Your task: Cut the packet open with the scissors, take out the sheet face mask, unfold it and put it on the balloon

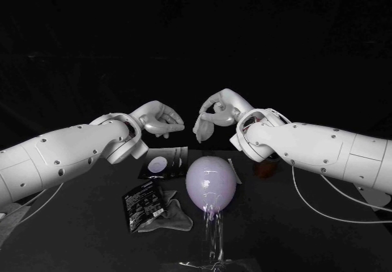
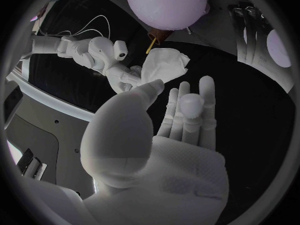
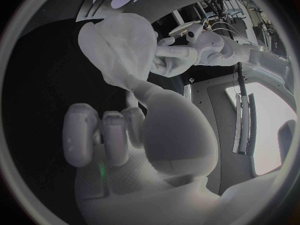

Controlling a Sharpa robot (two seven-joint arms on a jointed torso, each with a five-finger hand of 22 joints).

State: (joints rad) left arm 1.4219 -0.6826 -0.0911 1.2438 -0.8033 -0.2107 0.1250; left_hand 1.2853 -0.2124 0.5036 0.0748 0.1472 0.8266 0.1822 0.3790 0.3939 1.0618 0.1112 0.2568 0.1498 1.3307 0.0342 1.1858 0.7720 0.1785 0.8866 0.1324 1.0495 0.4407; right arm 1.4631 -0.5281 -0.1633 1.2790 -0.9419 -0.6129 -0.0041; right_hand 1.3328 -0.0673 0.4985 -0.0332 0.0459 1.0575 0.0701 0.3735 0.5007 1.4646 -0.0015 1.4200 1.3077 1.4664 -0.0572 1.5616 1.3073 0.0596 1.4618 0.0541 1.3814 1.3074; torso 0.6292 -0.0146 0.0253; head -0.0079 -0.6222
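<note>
The pale purple balloon [image 1: 211, 180] stands on a clear stand [image 1: 214, 241] at the table's middle, and it also shows in the left wrist view [image 2: 165, 5]. Above and behind it my right hand [image 1: 219, 110] pinches the white sheet mask [image 1: 203, 128] [image 3: 119, 45], which hangs crumpled from its fingers [image 2: 164, 65]. My left hand [image 1: 159, 120] hovers just left of the mask, holding nothing, its fingers [image 2: 187, 110] reaching towards the sheet. A black packet [image 1: 144, 205] lies flat on the table, left of the balloon.
A grey crumpled sheet [image 1: 172, 218] lies against the black packet. A second packet with a round pale mark [image 1: 166, 162] lies behind the balloon on the left. A dark reddish object [image 1: 265, 169] sits right of the balloon, under my right arm.
</note>
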